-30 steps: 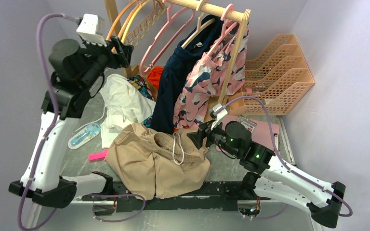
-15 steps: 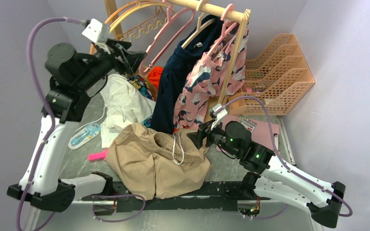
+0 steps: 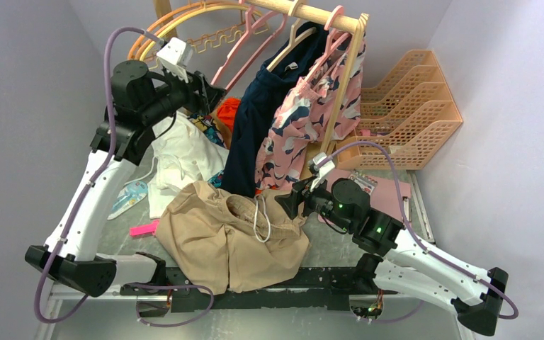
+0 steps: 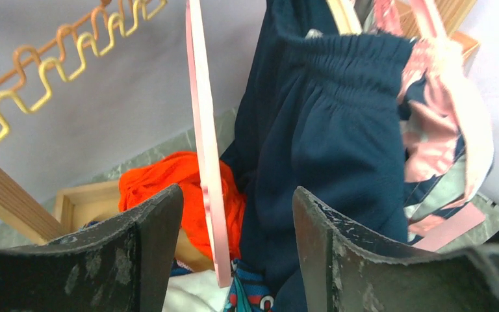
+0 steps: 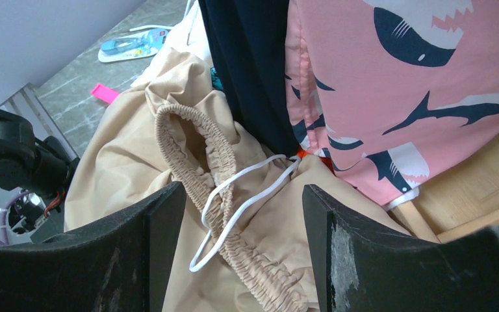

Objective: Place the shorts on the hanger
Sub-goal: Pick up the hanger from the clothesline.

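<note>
Top view high, facing down, wrist views close, both seemingly sharing navy garment (image 4: 325, 130)

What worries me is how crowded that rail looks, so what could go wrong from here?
1. The left end effector is open astride the pink hanger, with the navy garment close beside it; closing might pinch that fabric too.
2. Lifting the hanger off could snag the orange hanger next to it.
3. The right end effector, open over the shorts, might catch only the drawstring.
</note>
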{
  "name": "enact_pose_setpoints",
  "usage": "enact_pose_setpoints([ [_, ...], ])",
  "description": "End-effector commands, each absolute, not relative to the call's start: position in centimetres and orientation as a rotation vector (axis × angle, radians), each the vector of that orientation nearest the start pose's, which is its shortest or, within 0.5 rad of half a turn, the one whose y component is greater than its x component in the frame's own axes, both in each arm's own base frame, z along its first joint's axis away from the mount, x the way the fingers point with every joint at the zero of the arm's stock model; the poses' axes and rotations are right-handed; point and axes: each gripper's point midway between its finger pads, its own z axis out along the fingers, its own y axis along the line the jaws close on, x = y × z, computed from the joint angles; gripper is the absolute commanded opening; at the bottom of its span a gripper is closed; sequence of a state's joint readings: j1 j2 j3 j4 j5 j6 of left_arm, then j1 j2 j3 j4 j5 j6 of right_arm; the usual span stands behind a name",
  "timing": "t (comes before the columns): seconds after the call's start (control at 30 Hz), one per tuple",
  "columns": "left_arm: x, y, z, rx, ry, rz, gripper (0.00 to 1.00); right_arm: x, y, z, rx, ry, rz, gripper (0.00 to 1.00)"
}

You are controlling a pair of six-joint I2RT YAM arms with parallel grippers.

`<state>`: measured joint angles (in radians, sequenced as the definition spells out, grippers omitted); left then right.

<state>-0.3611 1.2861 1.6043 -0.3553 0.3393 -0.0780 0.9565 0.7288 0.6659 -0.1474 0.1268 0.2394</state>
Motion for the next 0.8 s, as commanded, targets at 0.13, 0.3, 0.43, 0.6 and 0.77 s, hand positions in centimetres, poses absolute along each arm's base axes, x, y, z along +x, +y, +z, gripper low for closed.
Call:
enact_pose_setpoints([
  [0.13,36.1,-19.8,41.1,0.502,1.649,-0.586,0.58,18.8,24.1,24.4,-0.547,1.752,0.736,0.70],
  [0.3,36.4,-19.6,40.0,0.483,1.658,-0.577,0.48,18.7,24.0,24.4,-0.545,1.752,0.737,0.70],
  [0.43,36.3,-19.8,40.0,0.477,1.640,-0.590,0.32,18.7,24.0,24.4,-0.545,1.752,0.736,0.70],
  [0.6,35.9,-20.1,41.3,0.477,1.598,-0.620,0.12,18.7,24.0,24.3,-0.546,1.752,0.736,0.70],
  [0.77,35.5,-19.9,43.4,0.460,1.546,-0.626,0.07,18.7,24.1,24.2,-0.546,1.754,0.739,0.70],
])
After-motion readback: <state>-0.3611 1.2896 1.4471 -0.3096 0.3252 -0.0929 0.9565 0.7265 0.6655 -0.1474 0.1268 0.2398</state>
